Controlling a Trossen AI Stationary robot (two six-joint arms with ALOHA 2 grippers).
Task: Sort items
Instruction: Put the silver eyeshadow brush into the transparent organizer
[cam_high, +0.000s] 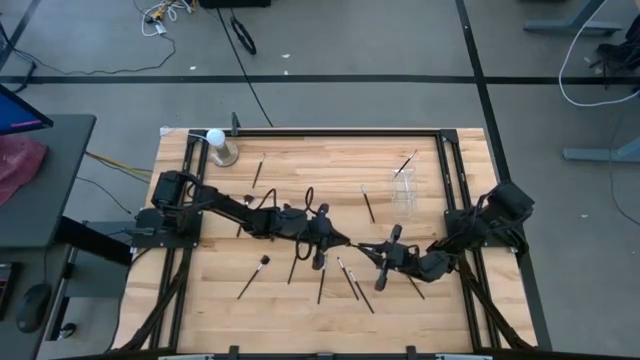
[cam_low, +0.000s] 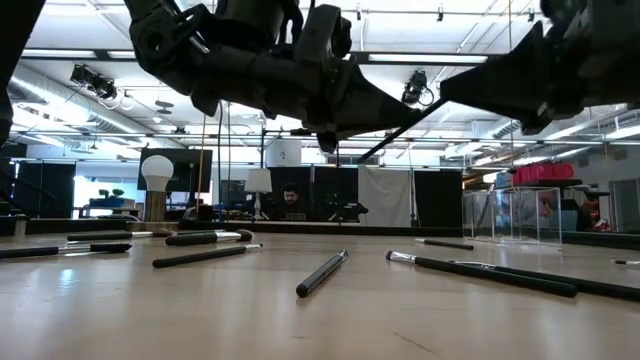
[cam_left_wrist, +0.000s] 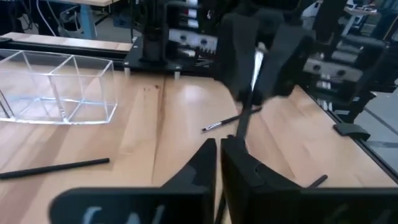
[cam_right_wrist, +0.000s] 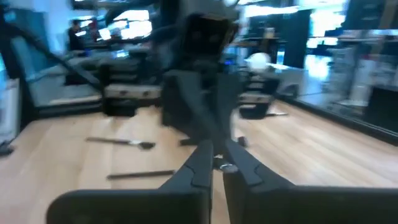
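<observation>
Where brushes (cam_high: 318, 283) lie — clear box (cam_high: 404, 187), white ball (cam_high: 215, 137).

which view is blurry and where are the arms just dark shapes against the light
The right wrist view is smeared throughout: the brushes on the table and the white ball look soft. In the low view, both arms are near-black silhouettes against bright ceiling lights, while the stick on the table stays crisp.

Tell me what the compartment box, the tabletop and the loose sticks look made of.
Compartment box: clear, glossy plastic or acrylic, since the table shows through its walls. Tabletop: pale wood planks with visible grain and seams. Sticks: dark, matte-to-satin handles, plastic or painted wood; one brush shows a pale bristle tip.
</observation>
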